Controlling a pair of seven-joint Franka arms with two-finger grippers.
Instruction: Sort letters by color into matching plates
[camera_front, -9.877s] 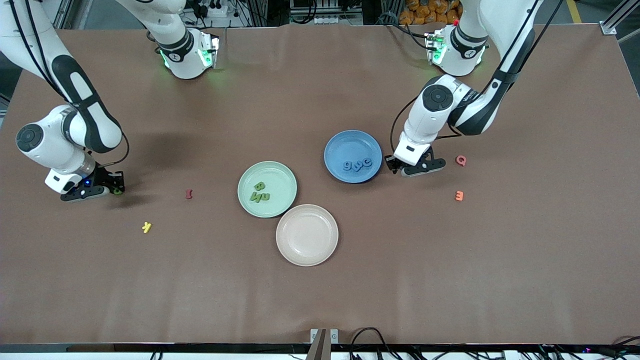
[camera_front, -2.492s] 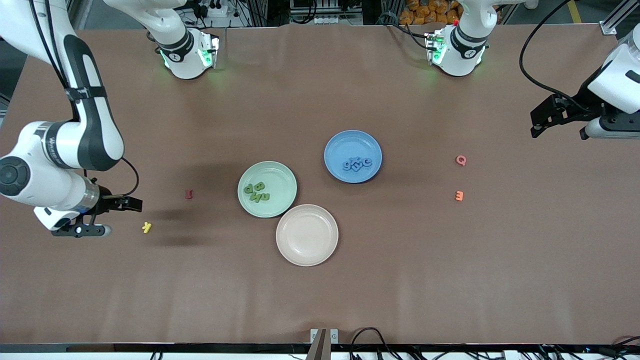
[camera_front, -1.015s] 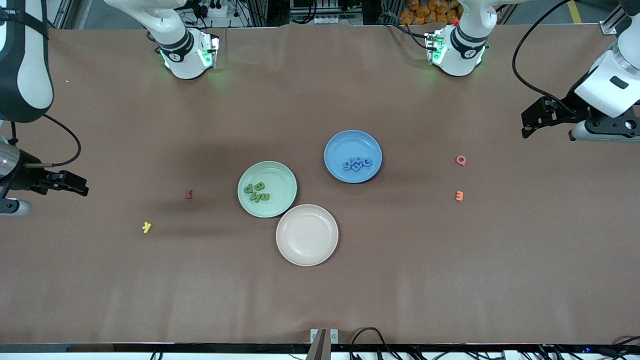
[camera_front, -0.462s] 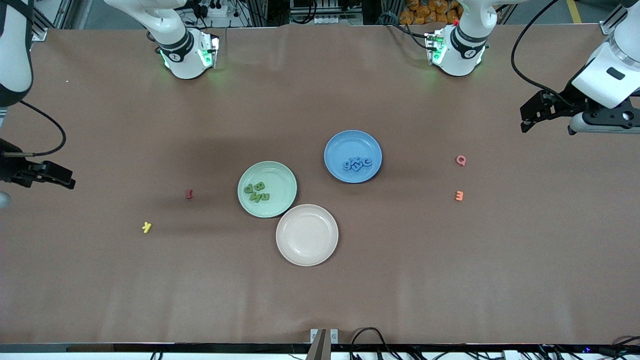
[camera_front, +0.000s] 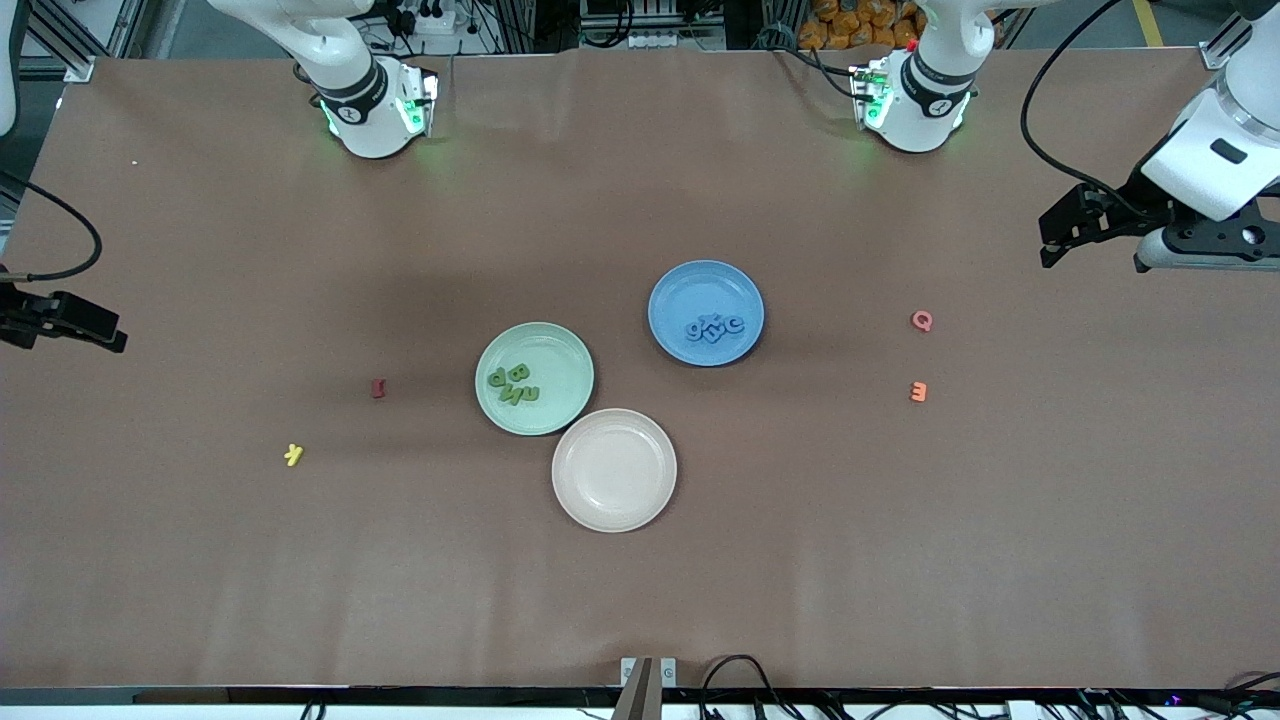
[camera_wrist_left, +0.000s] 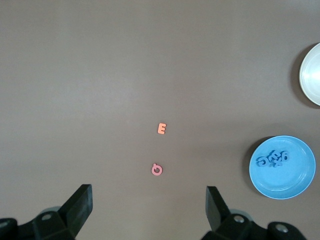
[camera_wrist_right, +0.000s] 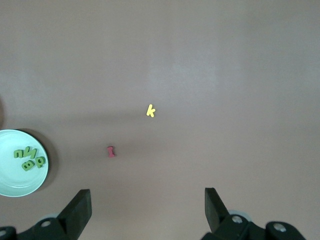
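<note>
Letters sit sorted: green letters (camera_front: 513, 383) in mint plate (camera_front: 565, 350), blue letters (camera_front: 714, 327) in blue plate (camera_front: 680, 285); left gripper (camera_wrist_left: 149, 207) and right gripper (camera_wrist_right: 147, 207) hover high at the table's ends, both spread, empty; retreating well clear seems wise.

Mint green plate (camera_front: 534, 345): desk centre, holding my four green letters (camera_front: 512, 384) in a loose cluster.

Blue plate (camera_front: 706, 286): at its 2 o'clock, holding a heap of blue letters (camera_front: 714, 327).

Pinkish-beige plate (camera_front: 614, 470): at the green plate's 5 o'clock, rims touching.

Loose on the desk: red letter (camera_front: 378, 388) and yellow k (camera_front: 293, 455) toward my right arm's end; pink Q (camera_front: 922, 321) and orange E (camera_front: 918, 392) toward my left arm's end.
</note>
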